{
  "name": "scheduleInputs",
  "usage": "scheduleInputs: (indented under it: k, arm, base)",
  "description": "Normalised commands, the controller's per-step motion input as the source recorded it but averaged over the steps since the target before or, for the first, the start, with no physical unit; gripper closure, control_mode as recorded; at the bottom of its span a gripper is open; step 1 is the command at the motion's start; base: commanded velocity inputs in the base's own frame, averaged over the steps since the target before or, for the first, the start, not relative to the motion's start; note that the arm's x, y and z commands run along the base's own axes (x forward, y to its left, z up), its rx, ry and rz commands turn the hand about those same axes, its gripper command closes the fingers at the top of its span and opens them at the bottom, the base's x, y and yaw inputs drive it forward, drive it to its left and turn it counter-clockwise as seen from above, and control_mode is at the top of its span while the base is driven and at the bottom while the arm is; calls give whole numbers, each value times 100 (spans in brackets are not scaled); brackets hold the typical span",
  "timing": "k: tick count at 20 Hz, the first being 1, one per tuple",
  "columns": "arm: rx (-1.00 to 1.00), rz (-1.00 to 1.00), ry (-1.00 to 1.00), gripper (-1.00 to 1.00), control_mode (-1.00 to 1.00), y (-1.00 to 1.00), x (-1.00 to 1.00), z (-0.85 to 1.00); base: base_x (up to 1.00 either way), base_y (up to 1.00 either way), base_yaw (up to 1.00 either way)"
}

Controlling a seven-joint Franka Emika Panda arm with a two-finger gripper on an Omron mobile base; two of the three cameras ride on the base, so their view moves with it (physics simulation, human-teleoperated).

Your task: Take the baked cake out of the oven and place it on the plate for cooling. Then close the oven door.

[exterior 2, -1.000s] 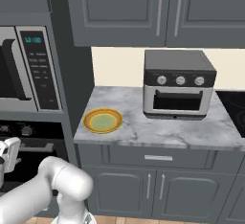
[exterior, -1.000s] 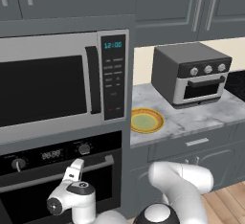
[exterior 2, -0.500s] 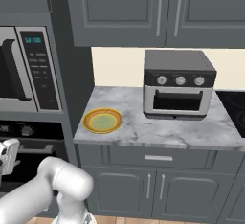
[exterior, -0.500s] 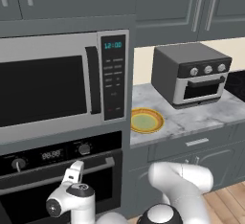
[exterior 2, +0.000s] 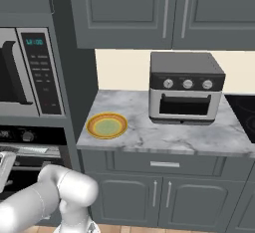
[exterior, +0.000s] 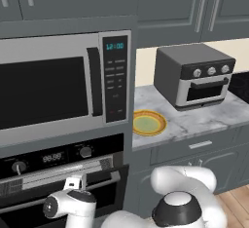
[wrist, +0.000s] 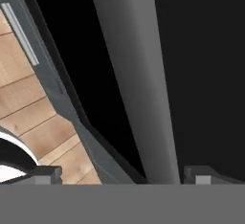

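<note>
Gripper (wrist: pixel 123 175): seen from the hand view, its two dark tips stood wide apart, one at each lower corner; nothing was gripped between them.
Fingertips (wrist: pixel 46 173): the one on the left side of that view sat over wooden floor, the other against black glass.
Oven door handle (wrist: pixel 136 74): the long silver bar ran up out of the gap between the jaws, closer to the right-hand tip, and slanted away toward the top of the hand view; whether either tip touched it, I could not tell.
Oven door (wrist: pixel 201 65): its dark glass lay straight beyond the jaws, behind the bar on both sides; from the base it looked slightly open.
Wooden floor (wrist: pixel 33 117): off to the left of the jaws, past the door's grey frame edge.
Hand at the oven (exterior: pixel 73 185): in the left base view the hand stood up at the handle (exterior: pixel 63 176) of the oven (exterior: pixel 58 173), just below the control panel with its knobs and display.
Microwave (exterior: pixel 53 85): directly above the jaws, over the oven.
Plate (exterior: pixel 149 123): up on the marble counter (exterior: pixel 204 120), above and to the right of the jaws, well apart from them; nothing lay on it.
Toaster oven (exterior 2: pixel 185 87): farther right still along the same counter, beyond the plate.
Baked cake: I could not see it from where I stood.
</note>
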Motion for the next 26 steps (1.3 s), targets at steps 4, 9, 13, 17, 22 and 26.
scheduleInputs:
  k: [4,9,13,17,22,26]
  arm:
    - [-6,0,35,-100,-100,0,-70,-35]
    - [-7,0,38,-100,-100,0,-64,-34]
    - [-4,0,38,-100,-100,1,-47,-25]
    - [0,0,32,-100,-100,2,-38,-4]
    - [-2,0,28,-100,-100,0,-49,0]
    - [-2,0,26,-100,-100,0,-60,-12]
  base:
    - [0,0,0]
    - [0,0,0]
    - [0,0,0]
    - [0,0,0]
    - [0,0,0]
    - [0,0,0]
